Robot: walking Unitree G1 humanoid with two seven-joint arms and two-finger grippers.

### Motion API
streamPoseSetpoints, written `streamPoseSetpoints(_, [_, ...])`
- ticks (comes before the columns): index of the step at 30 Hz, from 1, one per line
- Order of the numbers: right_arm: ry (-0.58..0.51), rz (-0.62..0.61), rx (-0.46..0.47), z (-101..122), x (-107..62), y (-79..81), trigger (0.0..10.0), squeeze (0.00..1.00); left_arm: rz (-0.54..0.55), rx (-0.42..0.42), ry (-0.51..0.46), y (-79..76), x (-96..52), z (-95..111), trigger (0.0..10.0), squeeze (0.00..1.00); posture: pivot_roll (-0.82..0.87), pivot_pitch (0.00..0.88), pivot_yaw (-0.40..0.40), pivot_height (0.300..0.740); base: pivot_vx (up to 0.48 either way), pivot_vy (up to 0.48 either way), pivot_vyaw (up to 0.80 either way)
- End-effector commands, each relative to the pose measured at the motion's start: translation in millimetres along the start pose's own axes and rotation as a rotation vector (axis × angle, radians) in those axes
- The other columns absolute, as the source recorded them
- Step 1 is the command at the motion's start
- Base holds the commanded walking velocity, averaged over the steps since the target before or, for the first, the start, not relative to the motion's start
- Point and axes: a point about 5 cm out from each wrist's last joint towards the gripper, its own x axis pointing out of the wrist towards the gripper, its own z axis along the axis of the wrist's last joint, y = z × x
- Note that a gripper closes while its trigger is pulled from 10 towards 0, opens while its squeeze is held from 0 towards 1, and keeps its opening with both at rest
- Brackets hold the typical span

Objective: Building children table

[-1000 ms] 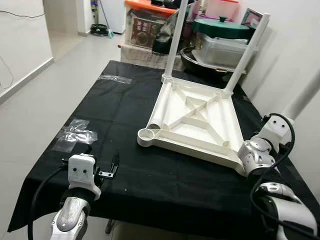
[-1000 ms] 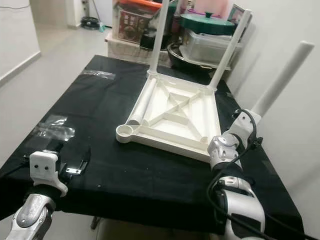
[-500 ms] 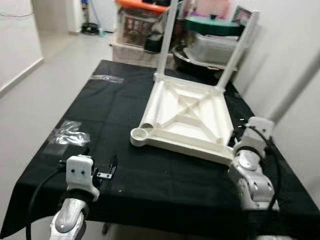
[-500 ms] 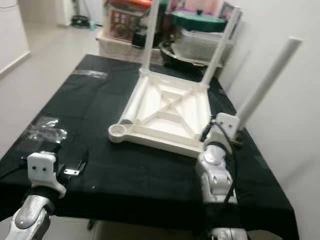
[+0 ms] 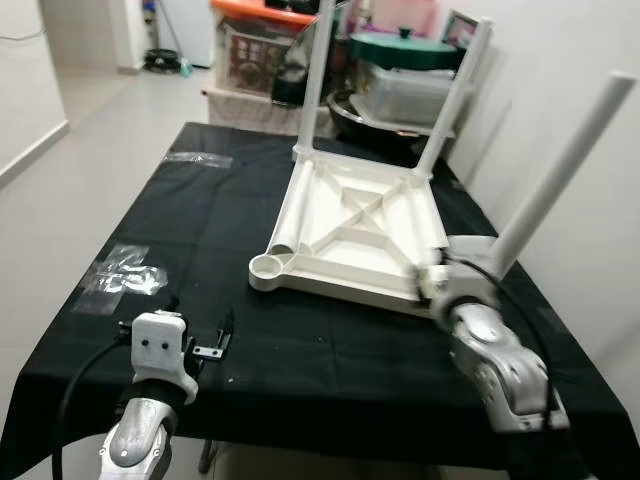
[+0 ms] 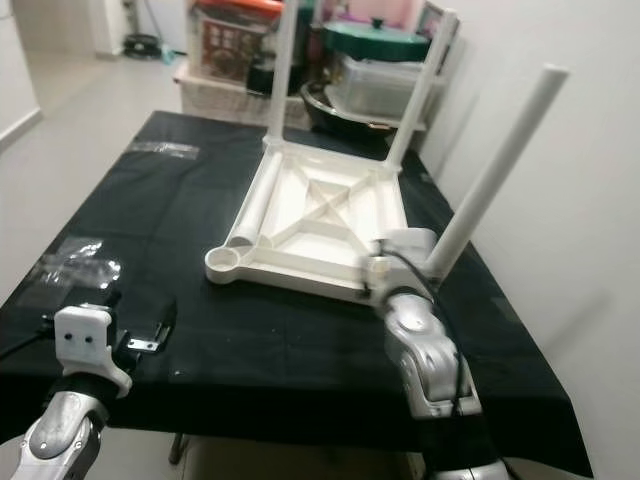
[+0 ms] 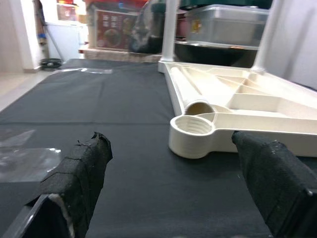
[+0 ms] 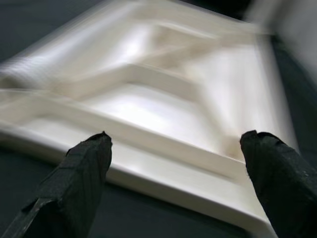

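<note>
The tabletop (image 5: 360,235) lies upside down on the black cloth (image 5: 200,210), ribs up, toward the far right of the work table; two legs already stand in the far corners, the far-left leg (image 5: 312,75) and the far-right leg (image 5: 455,95), both upright; a third leg (image 5: 560,170) rises from the near-right corner, tilted out to the right, but I judge it seated in its socket, the lean being only the camera's angle; whether its foot is fully home is hidden by the arm.

The near-left socket (image 5: 268,266) is open and threaded, nothing in it; a fourth leg (image 5: 300,215) lies loose inside the tabletop along the left rail, its end just beside that socket.

The right gripper (image 8: 178,163) hovers at the near-right edge of the tabletop, fingers (image 8: 84,163) spread wide with the near rim between them, gripping nothing; that view is blurred. The left gripper (image 7: 173,163) sits low at the near-left of the table, fingers apart and empty, pointed at the bare socket but well short of it; a clear plastic wrapper (image 5: 125,280) lies on the cloth to its left.

By my count: three legs done, one left to fit, then the flip.
</note>
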Motion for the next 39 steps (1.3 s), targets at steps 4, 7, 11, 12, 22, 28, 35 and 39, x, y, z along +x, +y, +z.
streamPoseSetpoints(4, [-0.1, 0.206, -0.08, 7, 0.3, 26.5, 10.0, 0.0, 0.053, 0.02, -0.004, 9.3, 0.0, 0, 10.0, 0.0, 0.05, 0.0, -0.176, 0.74, 0.0, 0.0, 0.0])
streamPoseSetpoints(7, [-0.129, 0.248, -0.105, 5, -2.9, 35.2, 10.0, 0.0, 0.063, 0.021, -0.007, 11.2, 0.2, 1, 10.0, 0.0, 0.05, 0.0, -0.17, 0.74, 0.0, 0.0, 0.0])
streamPoseSetpoints(11, [-0.15, 0.319, -0.003, 6, -4.2, 45.0, 10.0, 0.0, 0.065, 0.035, -0.007, 12.0, 0.5, 2, 10.0, 0.0, 0.05, 0.0, -0.162, 0.74, 0.0, 0.0, 0.0])
streamPoseSetpoints(12, [-0.164, 0.341, 0.023, 8, -4.3, 49.6, 10.0, 0.0, 0.064, 0.041, -0.006, 11.8, 0.7, 2, 10.0, 0.0, 0.05, 0.0, -0.162, 0.74, 0.0, 0.0, 0.0])
streamPoseSetpoints(22, [-0.313, 0.316, -0.066, 24, 7.9, 63.1, 10.0, 0.0, 0.127, 0.053, -0.018, 21.1, 0.8, 5, 10.0, 0.0, 0.07, 0.0, -0.164, 0.74, 0.0, 0.0, 0.0])
streamPoseSetpoints(28, [-0.343, 0.297, -0.082, 23, 8.0, 65.2, 10.0, 0.0, 0.145, 0.047, -0.029, 24.3, 0.7, 7, 10.0, 0.0, 0.07, 0.0, -0.164, 0.74, 0.0, 0.0, 0.0])
streamPoseSetpoints(35, [-0.366, 0.292, 0.013, 22, 7.6, 63.5, 10.0, 0.0, 0.148, 0.037, -0.044, 25.3, 2.2, 9, 10.0, 0.0, 0.07, 0.0, -0.148, 0.74, 0.0, 0.0, 0.0])
streamPoseSetpoints(39, [-0.358, 0.298, 0.087, 22, 9.8, 60.5, 10.0, 0.0, 0.135, 0.032, -0.043, 22.5, 2.9, 8, 10.0, 0.0, 0.06, 0.0, -0.145, 0.74, 0.0, 0.0, -0.7])
